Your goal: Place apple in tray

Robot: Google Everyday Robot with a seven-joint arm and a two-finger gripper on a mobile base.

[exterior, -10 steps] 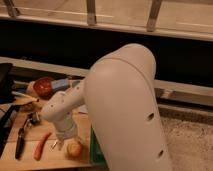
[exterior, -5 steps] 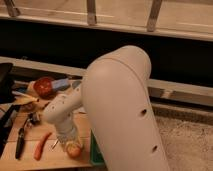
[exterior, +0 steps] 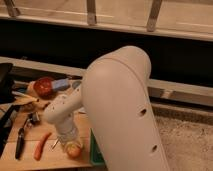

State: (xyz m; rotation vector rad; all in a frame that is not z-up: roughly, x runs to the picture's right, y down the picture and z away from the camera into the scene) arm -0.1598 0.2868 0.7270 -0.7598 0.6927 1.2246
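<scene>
gripper (exterior: 71,144) low at desk (exterior: 20,163) front edge | jaws closed above apple (exterior: 75,151), just beside tray (exterior: 96,152) | apple likely firm, smooth, light, bruisable: grip across its middle

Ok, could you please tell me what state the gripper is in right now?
Gripper: closed above the apple, low beside the green tray.

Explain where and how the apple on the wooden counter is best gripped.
Grip the apple across its widest middle, coming straight down from above. It is round, has no handle, and lies low on the counter between the carrot and the tray, so its top is probably the freest side. The gripper is lowered over it, shut above the apple.
</scene>
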